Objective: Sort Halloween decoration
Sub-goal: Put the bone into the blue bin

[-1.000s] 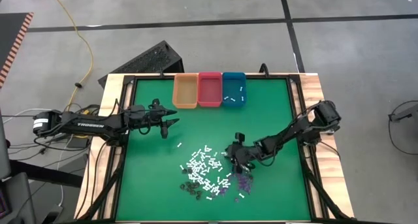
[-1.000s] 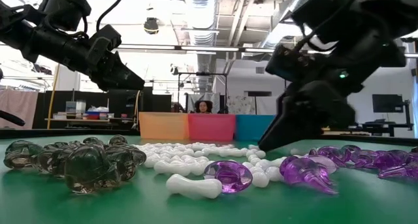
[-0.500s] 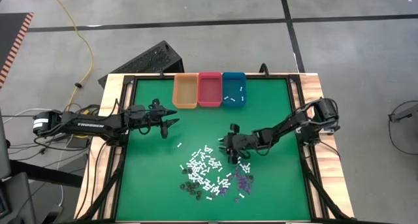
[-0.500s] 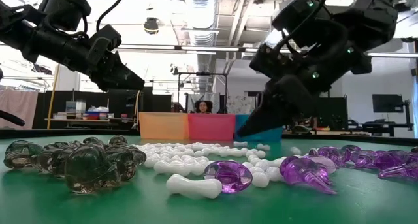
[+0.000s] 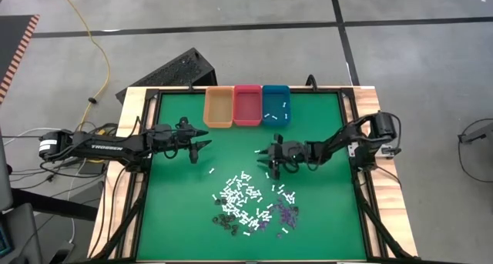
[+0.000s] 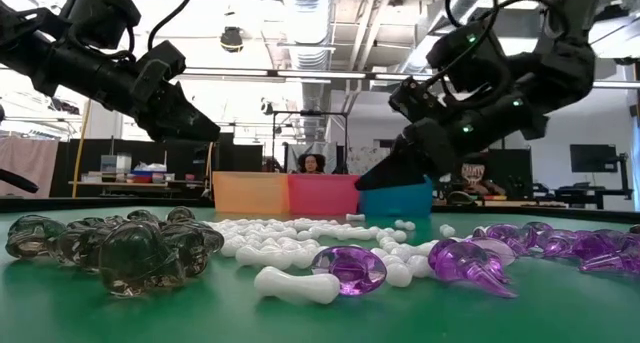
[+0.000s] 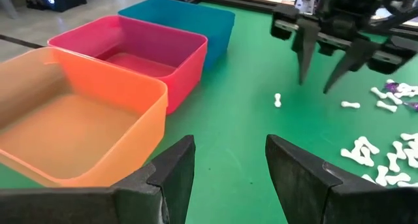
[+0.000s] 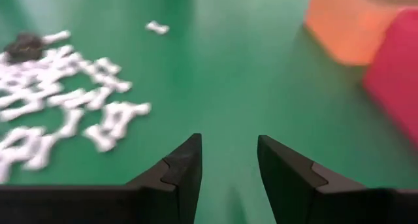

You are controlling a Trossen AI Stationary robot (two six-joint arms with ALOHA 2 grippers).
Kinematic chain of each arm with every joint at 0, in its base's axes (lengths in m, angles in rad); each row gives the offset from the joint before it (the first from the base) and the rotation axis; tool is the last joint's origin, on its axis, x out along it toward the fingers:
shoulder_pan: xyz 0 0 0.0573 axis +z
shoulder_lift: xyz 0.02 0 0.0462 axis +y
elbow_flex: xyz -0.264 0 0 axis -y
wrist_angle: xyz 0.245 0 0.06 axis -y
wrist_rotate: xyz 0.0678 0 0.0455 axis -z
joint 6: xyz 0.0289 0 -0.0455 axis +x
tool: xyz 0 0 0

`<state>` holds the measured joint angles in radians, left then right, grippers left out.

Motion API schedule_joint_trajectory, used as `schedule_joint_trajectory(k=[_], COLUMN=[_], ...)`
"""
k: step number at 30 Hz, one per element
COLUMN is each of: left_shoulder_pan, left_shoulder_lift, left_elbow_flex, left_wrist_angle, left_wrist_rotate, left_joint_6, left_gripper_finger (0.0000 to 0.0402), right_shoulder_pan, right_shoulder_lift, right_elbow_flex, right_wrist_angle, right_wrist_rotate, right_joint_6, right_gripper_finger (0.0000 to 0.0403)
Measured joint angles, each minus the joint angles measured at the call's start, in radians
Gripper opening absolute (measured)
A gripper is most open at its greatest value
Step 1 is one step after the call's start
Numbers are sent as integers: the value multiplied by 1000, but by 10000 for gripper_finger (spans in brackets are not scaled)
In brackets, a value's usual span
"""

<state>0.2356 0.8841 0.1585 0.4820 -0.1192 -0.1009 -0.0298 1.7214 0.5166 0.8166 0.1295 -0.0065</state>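
Note:
The Halloween decoration lies in a loose heap on the green mat: white sticks (image 5: 243,195), purple bits (image 5: 286,212) and dark bits (image 5: 225,220). My right gripper (image 5: 267,160) hovers open between the heap and the teal bin (image 5: 276,104), pointing toward the table's left. Its wrist view shows only green mat between its fingers (image 8: 228,142). A few white pieces lie in the teal bin. My left gripper (image 5: 202,137) waits open above the mat, near the orange bin (image 5: 218,107).
An orange, a pink (image 5: 247,105) and a teal bin stand side by side at the table's far edge. A lone white piece (image 7: 277,100) lies on the mat below my right gripper. A black raised frame (image 5: 344,141) borders the mat. Bare mat lies left of the heap.
My right gripper has swung up off the heap's right side and toward the table's far edge, nearing the teal bin, with the gap between its fingers unchanged. The heap has stayed where it was.

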Motion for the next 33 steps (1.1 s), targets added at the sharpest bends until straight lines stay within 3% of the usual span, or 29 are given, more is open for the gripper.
schedule_joint_trajectory(k=[11,18,33], left_shoulder_pan=[0,0,0], left_shoulder_lift=[0,0,0], left_elbow_flex=[0,0,0], left_wrist_angle=[1,2,2], left_wrist_rotate=[-1,-18,-20], left_joint_6=[8,7,7], left_gripper_finger=[178,178,178], right_shoulder_pan=[-149,-191,-242], right_shoulder_lift=[0,2,2], right_elbow_flex=[31,81,81], right_wrist_angle=[1,-87,-88], right_wrist_rotate=[-153,-156,-156], right_joint_6=[-102,-153,-94], right_gripper_finger=[176,176,175])
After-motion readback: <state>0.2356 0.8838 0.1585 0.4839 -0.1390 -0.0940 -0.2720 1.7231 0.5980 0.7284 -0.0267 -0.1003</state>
